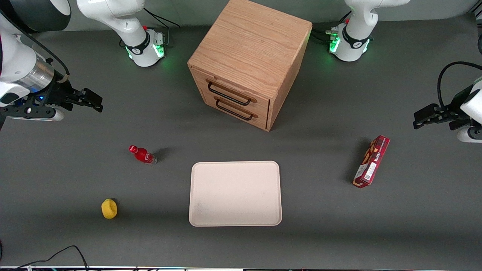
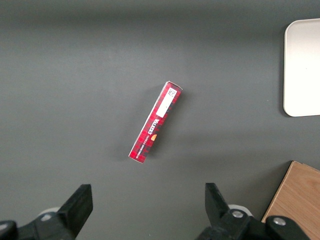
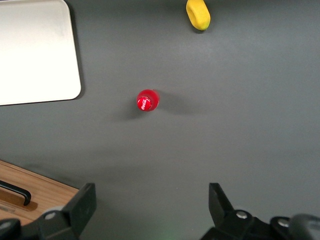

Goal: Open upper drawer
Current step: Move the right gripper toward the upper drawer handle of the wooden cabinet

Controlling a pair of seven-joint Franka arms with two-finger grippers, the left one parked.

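**My pincer waits high, drawer shut**

My black two-finger pincer (image 1: 97, 101) hangs above the dark grey table (image 1: 56, 169) at the working arm's end, well apart from everything. Its fingers (image 3: 82, 205) are spread wide with nothing between them, only bare tabletop showing in the gap.

The light oak cabinet (image 1: 252, 49) stands in the middle of the table, turned at an angle. The upper drawer (image 1: 233, 92), light oak with a thin black bar handle (image 1: 229, 94), sits closed, flush with the cabinet's face. Just below it is the lower drawer front (image 1: 237, 109) with a matching handle, also closed.

In front of the cabinet, nearer the front camera, lies a pale cream rectangular tray (image 1: 235, 194). A small red bottle with a red cap (image 1: 142, 154) stands beside the tray toward my end of the table, and I look straight down on its cap (image 3: 147, 100). A yellow rounded object (image 1: 109, 209) lies nearer the camera than the bottle. A red patterned carton (image 1: 371, 162) lies toward the parked arm's end.
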